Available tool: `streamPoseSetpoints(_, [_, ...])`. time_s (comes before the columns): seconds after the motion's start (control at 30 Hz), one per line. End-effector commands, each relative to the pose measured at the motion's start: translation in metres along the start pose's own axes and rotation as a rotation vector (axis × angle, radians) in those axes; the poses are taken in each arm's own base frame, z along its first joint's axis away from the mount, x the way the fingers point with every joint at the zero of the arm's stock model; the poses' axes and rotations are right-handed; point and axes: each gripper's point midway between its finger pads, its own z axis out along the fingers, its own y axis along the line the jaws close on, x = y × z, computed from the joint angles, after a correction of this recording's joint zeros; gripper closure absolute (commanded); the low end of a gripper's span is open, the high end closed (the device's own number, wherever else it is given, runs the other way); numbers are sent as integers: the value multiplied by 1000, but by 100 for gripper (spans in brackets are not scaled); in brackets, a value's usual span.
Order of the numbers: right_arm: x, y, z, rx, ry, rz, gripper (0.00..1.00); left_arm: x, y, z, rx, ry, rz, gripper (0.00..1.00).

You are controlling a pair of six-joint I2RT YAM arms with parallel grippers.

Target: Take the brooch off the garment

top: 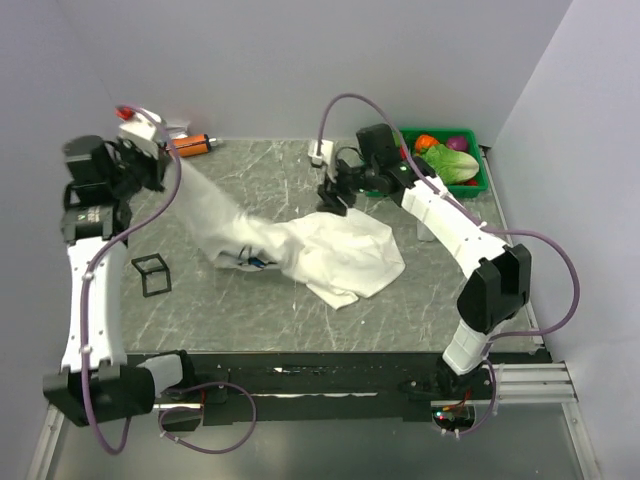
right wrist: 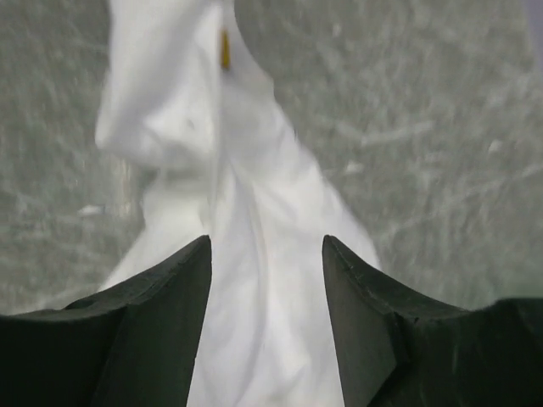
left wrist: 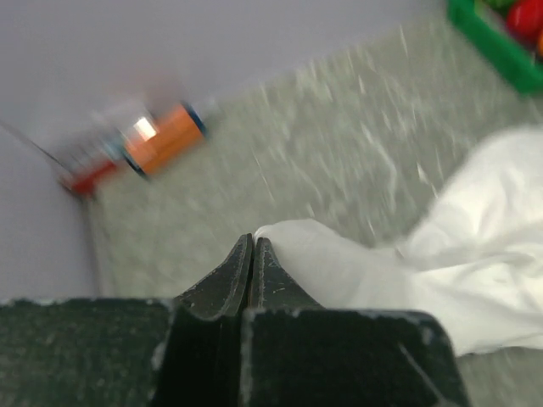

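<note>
The white garment (top: 340,255) lies crumpled mid-table, with one end pulled up and to the left as a taut strip. My left gripper (top: 160,165) is shut on that end, at the far left and raised; in the left wrist view the jaws (left wrist: 254,240) pinch the cloth's edge (left wrist: 339,254). My right gripper (top: 333,205) hangs open well above the garment's far edge. In the right wrist view its open fingers (right wrist: 265,246) straddle a ridge of white cloth (right wrist: 254,297). A small gold sliver, the brooch (right wrist: 225,48), shows in a fold ahead of them. A bit of blue print (top: 258,262) shows.
A green bin (top: 478,182) of vegetables stands at the back right, also in the left wrist view (left wrist: 492,47). An orange cylinder (top: 195,145) lies at the back left by the wall (left wrist: 165,136). A black wire cube (top: 151,275) stands at the left. A pale object stands at the right.
</note>
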Motion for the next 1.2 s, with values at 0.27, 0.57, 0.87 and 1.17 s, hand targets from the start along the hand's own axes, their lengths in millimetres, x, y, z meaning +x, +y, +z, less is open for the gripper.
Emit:
streamPoseSetpoints(0.27, [105, 82, -29, -127, 130, 0, 63, 89, -28, 37, 129, 209, -225, 99])
streamPoseSetpoints(0.57, [144, 126, -29, -302, 258, 280, 68, 89, -35, 50, 136, 216, -299, 99])
streamPoseSetpoints(0.87, [191, 158, -22, -453, 439, 497, 49, 92, -35, 50, 145, 228, -298, 99])
streamPoseSetpoints(1.17, [208, 165, -15, -527, 545, 629, 47, 102, -37, 52, 156, 251, -287, 99])
